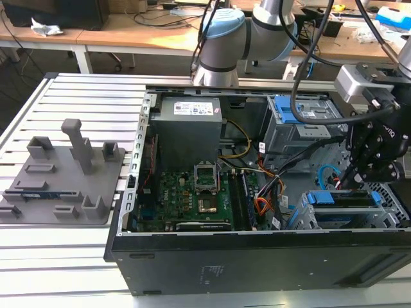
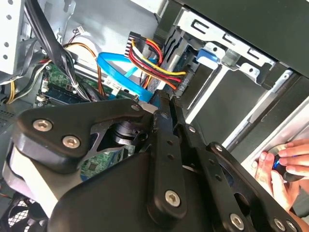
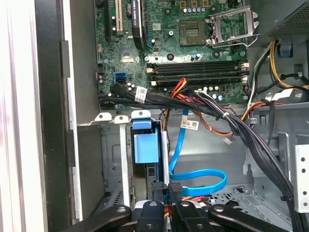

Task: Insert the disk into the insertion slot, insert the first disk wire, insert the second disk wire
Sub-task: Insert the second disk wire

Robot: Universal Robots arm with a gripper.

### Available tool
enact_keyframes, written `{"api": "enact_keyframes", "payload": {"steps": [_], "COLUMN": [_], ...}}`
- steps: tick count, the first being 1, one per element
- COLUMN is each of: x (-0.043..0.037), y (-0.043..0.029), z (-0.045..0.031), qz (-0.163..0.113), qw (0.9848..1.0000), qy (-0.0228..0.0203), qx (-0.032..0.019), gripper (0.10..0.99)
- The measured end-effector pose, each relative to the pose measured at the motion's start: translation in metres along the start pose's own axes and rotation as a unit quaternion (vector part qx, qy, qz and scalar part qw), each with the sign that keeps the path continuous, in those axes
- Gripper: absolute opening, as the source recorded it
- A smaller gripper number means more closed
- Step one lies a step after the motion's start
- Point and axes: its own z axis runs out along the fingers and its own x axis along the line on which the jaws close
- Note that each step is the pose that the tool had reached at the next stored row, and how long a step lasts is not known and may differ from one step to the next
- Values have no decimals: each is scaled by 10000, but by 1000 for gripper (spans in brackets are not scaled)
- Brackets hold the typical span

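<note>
While the arm reaches into the open computer case [image 1: 257, 256] on the slatted counter [image 1: 58, 256], its black claw [image 1: 376, 163] hangs over the drive bays at the exterior view's right, fingers drawn nearly together. In the first wrist view the two fingertips [image 3: 170, 189] stand close side by side with only a thin gap between them, and what, if anything, they pinch cannot be told. The second disk wire [image 3: 193, 175], a flat light-blue cable, curves in a loop just beside those fingertips, one end running up toward the motherboard [image 3: 183, 48]; in the second wrist view the same blue cable [image 2: 120, 72] passes down behind the claw's tip [image 2: 161, 104]. The disk [image 1: 340, 200], in its bright blue carrier, sits inside the insertion slot [image 1: 308, 221], the low grey cage directly under the claw in the exterior view; in the first wrist view its blue carrier tab [image 3: 146, 142] lies just ahead of the fingertips. Orange-red leads [image 2: 154, 67] run with yellow and black ones to a plug near the claw's tip in the second wrist view. A person's hands hold a small object beyond the edge of the case in that same view. Well apart, at the exterior view's left, a grey fixture block [image 1: 64, 173] stands on the counter.
</note>
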Motion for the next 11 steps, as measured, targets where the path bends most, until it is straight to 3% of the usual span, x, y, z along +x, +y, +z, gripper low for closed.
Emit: {"api": "enact_keyframes", "payload": {"steps": [11], "x": [24], "y": [-3], "z": [5], "qz": [2], "qw": [10000], "qy": [1], "qx": [0], "gripper": [161]}}
